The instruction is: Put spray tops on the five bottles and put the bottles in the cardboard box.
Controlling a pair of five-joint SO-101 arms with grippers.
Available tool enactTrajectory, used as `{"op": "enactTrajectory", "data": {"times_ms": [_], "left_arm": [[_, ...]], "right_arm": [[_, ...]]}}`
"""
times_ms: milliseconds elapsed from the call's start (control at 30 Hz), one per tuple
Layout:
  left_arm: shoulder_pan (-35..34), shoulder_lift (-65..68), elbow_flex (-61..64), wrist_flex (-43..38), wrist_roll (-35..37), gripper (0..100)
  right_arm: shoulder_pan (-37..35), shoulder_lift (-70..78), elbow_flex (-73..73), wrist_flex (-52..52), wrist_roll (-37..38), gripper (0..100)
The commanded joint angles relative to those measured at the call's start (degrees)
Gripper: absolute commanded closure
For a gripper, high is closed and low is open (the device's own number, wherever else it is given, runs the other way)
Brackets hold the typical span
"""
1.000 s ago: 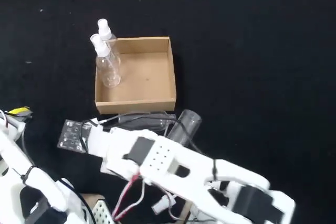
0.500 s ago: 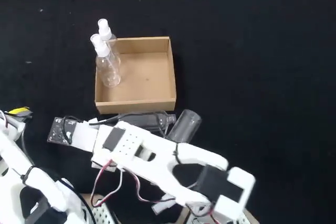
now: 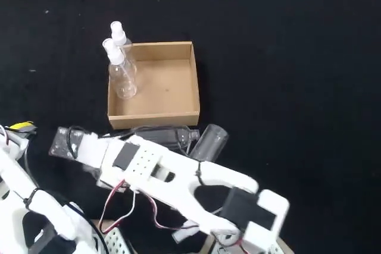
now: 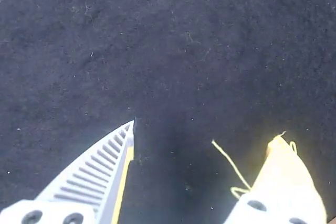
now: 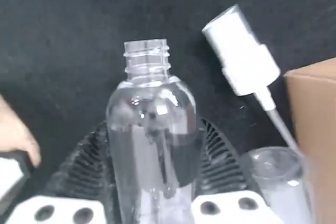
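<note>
Bottle [image 5: 149,93], uncapped, sits gripped in our right pincer [image 5: 156,145] near the cardboard box [image 5: 315,108]; we should steady it while our wide-open left pincer [image 4: 205,132] fetches the spray top [image 5: 239,56] beside that box.

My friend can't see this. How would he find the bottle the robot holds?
Find the cardboard box on the table. Just outside its near wall, the right gripper clamps a clear bottle between ribbed black fingers. Unlike the two bottles at the box's corner, its threaded neck has no spray top.
</note>
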Motion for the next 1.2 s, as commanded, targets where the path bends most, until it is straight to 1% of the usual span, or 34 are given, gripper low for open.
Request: {"op": "enactTrajectory", "data": {"times_ms": [0,100,200,300,367,467,533,567,700,767,833,1067,1100,1167], "left_arm": [[-3.47,-1.85,-5.41,-0.09,-1.32,72],[-9.10,-1.67,-11.12,2.99,-4.31,72],[-13.41,-1.23,-13.49,4.66,-6.59,72],[-14.81,-1.14,-13.05,5.10,-8.79,72],[-14.73,-1.67,-11.38,5.01,-9.32,72],[-14.64,-1.76,-9.71,5.01,-9.41,72],[-14.64,-1.76,-8.84,5.01,-9.41,72],[-14.64,-1.76,-8.57,5.01,-9.41,72],[-14.73,-1.76,-7.78,5.10,-9.41,72],[-14.73,-1.76,-7.78,5.10,-9.41,72],[-14.73,-1.76,-7.87,5.10,-9.41,72],[-14.55,-1.76,-7.87,5.01,-9.41,72],[-14.55,-1.76,-7.87,5.01,-9.41,72],[-13.85,-1.32,-7.87,5.01,-9.41,72]], "right_arm": [[-0.26,-6.81,-3.38,-4.66,-7.56,98.7],[-0.53,-6.81,-3.38,-11.69,-16.79,98.7],[-0.53,-6.29,-3.65,-17.85,-25.76,98.7],[-1.93,-4.44,-3.56,-24.62,-32.79,98.7],[-3.69,-2.24,-3.56,-29.10,-34.73,98.6],[-3.69,1.27,-4.62,-33.85,-34.46,98.5],[-3.60,3.47,-6.46,-33.41,-34.37,97.8],[-3.60,4.53,-7.69,-32.88,-33.76,95.7],[-4.40,8.57,-12.79,-30.07,-32.44,78.6],[-4.57,10.42,-15.25,-28.84,-32.44,72.2],[-4.57,11.38,-17.27,-27.08,-32.44,71.4],[-2.02,10.15,-19.21,-20.31,-32.09,74.0],[-2.02,9.45,-19.12,-19.08,-30.51,74.0],[-2.29,8.13,-19.03,-15.56,-23.65,74.0]]}}
